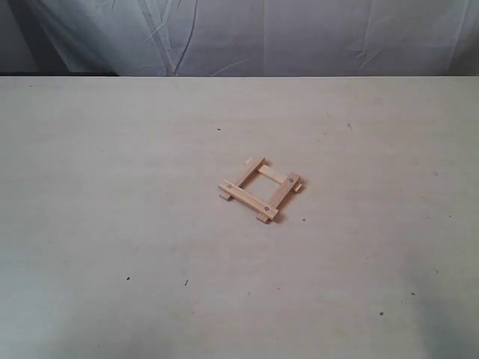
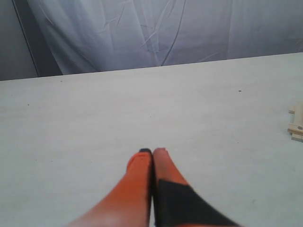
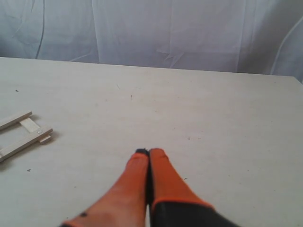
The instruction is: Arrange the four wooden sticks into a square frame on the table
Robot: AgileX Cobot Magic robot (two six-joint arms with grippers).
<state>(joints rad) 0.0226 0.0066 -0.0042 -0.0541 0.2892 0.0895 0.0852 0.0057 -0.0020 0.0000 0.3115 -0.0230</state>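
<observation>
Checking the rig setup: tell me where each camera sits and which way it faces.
Exterior: raised above the table, looking down at the frame, curtain behind; no arm shows.
Left wrist: low over the table, behind the shut left gripper, facing the curtain.
Right wrist: likewise, behind the shut right gripper.
Shared: all three catch the frame.

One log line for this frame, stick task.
stage: square done | square frame: four sticks overlapped at corners, on table | left gripper: shut, empty | right gripper: shut, empty
</observation>
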